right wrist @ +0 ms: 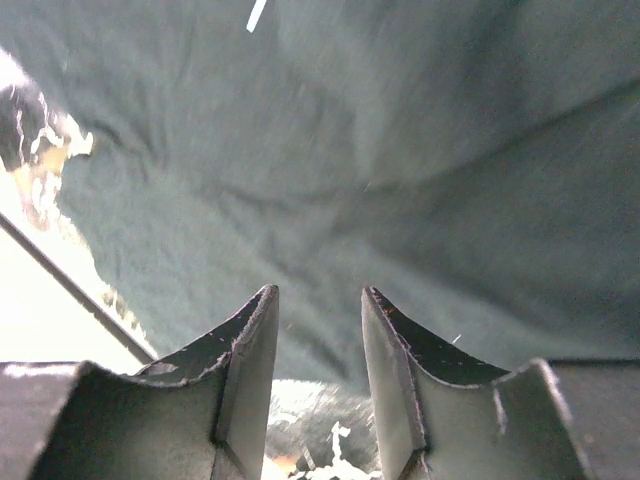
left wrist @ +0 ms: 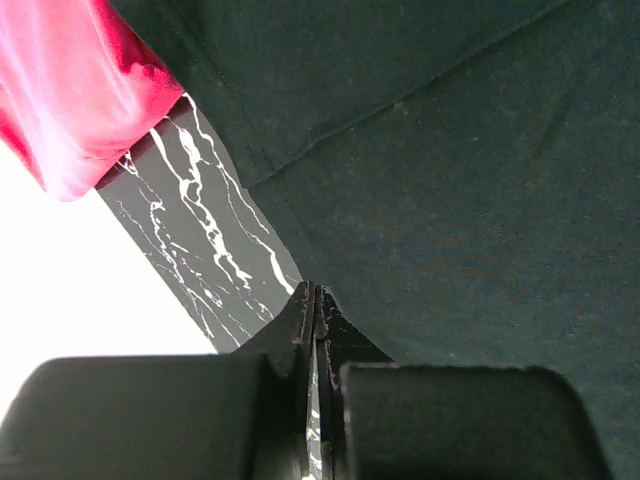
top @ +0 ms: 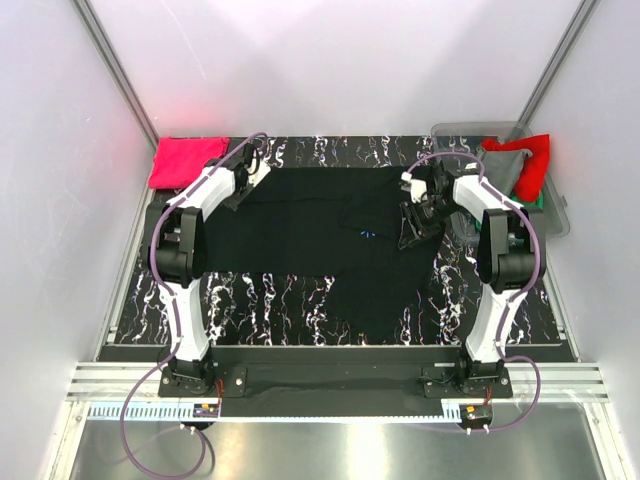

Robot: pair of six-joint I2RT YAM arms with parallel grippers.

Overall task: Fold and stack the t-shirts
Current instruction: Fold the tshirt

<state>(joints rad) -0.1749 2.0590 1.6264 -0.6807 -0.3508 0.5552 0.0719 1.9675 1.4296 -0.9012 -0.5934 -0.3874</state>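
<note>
Where the desk [top: 250, 300] is widest, the black t-shirt [top: 300, 240] lies spread flat across its middle. The left tool [left wrist: 315, 300] is clenched at the shirt's far-left edge, its fingers pressed together; I cannot tell whether any cloth is caught between them. The right tool [right wrist: 318, 310] is released, jaws apart, close over the shirt's right part. A pink-red t-shirt [top: 185, 160] lies folded at the far-left corner. A grey t-shirt [top: 505, 165] and a red t-shirt [top: 537, 155] are heaped in a clear bin [top: 470, 130] at the far-right corner.

Bin [top: 470, 128] right of spread t-shirt [top: 310, 215]
</note>
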